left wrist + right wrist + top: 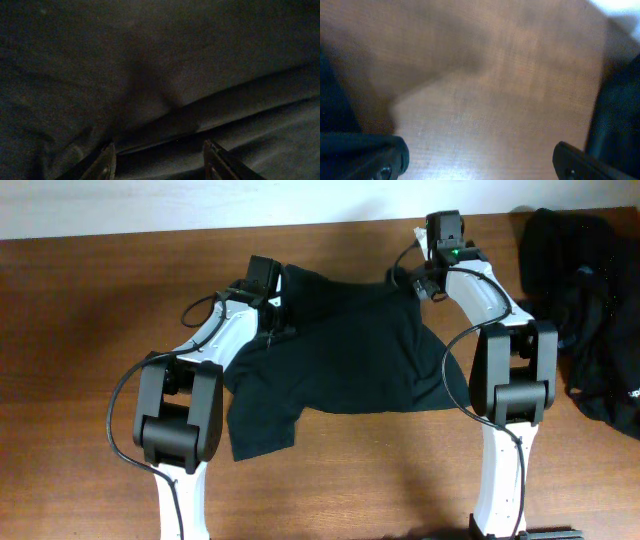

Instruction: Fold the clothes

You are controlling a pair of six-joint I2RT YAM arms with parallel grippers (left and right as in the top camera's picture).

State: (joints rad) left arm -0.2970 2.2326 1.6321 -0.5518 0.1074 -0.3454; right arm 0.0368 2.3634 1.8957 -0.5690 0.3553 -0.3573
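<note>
Item one: my left gripper [160,161], fingers [107,164] partly open and gripping nothing, poised over dark cloth at the far-left edge of the garment. Item two: black T-shirt [350,345], lying mostly flat and rumpled at the middle of the wooden table [80,330], one sleeve trailing toward the near left. Item three: my right gripper [480,157], fingers [395,156] parted wide, empty, above bare wood just beside the shirt's far-right corner. Item four: heap of dark clothes [590,310], at the table's right edge, apart from the shirt.
</note>
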